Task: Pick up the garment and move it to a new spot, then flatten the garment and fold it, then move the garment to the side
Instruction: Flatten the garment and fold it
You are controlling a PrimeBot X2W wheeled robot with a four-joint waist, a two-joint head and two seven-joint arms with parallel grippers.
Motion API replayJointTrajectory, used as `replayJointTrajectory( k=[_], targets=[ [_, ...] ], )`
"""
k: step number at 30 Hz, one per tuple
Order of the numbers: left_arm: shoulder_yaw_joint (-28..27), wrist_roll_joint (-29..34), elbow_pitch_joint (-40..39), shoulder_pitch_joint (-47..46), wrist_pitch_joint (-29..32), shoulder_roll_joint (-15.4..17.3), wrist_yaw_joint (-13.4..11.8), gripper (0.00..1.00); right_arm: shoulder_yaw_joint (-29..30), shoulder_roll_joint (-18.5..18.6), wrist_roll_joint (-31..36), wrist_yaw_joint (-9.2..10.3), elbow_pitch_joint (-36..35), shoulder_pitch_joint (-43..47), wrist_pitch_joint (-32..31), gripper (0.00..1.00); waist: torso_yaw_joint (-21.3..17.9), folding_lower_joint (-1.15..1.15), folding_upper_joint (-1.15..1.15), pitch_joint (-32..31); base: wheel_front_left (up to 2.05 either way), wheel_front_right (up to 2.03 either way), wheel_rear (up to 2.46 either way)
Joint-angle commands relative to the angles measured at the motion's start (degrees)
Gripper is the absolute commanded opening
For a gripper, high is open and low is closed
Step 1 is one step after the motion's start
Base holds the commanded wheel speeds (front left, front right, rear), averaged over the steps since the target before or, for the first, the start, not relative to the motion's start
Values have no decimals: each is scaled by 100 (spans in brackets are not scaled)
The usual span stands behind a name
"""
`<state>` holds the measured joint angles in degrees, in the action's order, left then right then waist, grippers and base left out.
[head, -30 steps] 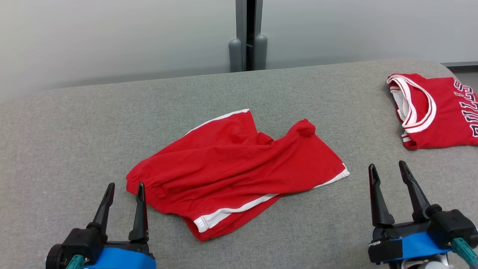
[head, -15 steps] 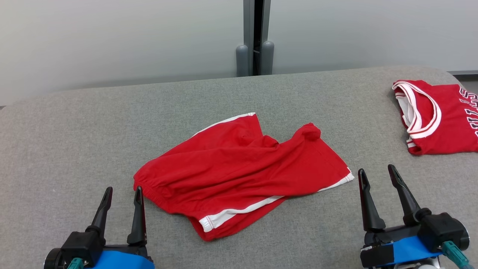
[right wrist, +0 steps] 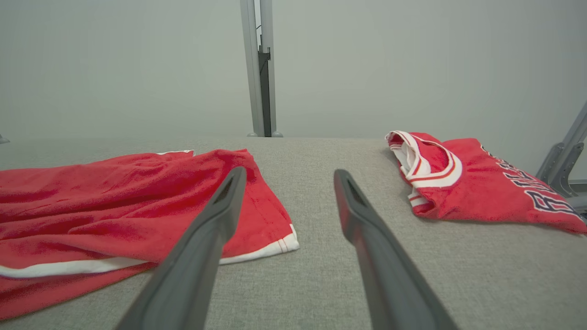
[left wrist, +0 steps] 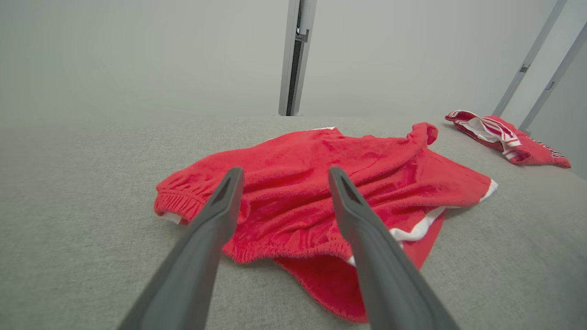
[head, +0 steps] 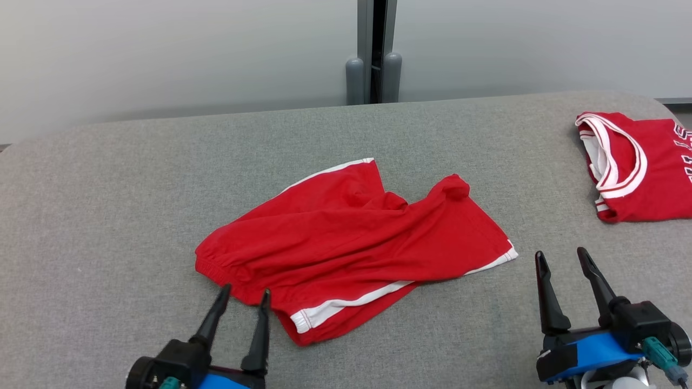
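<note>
The garment [head: 351,237] is a pair of red shorts with white side stripes, lying crumpled in the middle of the grey table [head: 108,189]. In the left wrist view the shorts [left wrist: 321,183] spread out beyond the fingers, elastic waistband nearest. My left gripper [head: 244,294] is open, its fingertips right at the waistband edge at the garment's near left. My right gripper [head: 562,258] is open too, standing over bare table just right of the garment's white-trimmed hem corner [right wrist: 279,245]. Nothing is held.
A folded red jersey [head: 643,173] with white trim and dark lettering lies at the table's far right; the right wrist view shows the jersey [right wrist: 463,183] ahead to the right. A grey post [head: 374,54] stands against the wall behind the table.
My left gripper has moved right and slightly back to the garment's waistband edge. The right gripper has shifted only slightly. The camera has drifted a little.
</note>
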<state>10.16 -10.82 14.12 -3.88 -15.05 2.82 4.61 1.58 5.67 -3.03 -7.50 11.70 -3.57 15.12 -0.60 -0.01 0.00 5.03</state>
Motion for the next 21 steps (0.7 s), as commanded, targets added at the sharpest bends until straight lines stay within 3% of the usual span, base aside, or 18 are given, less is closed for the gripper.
replayJointTrajectory(
  k=[1,8,21],
  targets=[
    [236,19,90,65,-16,19,61,100,36,51,62,4,167,-197,-2,100,25,1,0,68,0,0,0],
    [961,54,439,86,-17,21,196,100,122,172,136,4,873,-709,-2,100,74,1,0,263,0,0,0],
    [1453,-77,853,-406,-17,34,286,100,-7,241,220,4,2289,-1457,-2,100,122,1,0,571,0,0,0]
  ],
)
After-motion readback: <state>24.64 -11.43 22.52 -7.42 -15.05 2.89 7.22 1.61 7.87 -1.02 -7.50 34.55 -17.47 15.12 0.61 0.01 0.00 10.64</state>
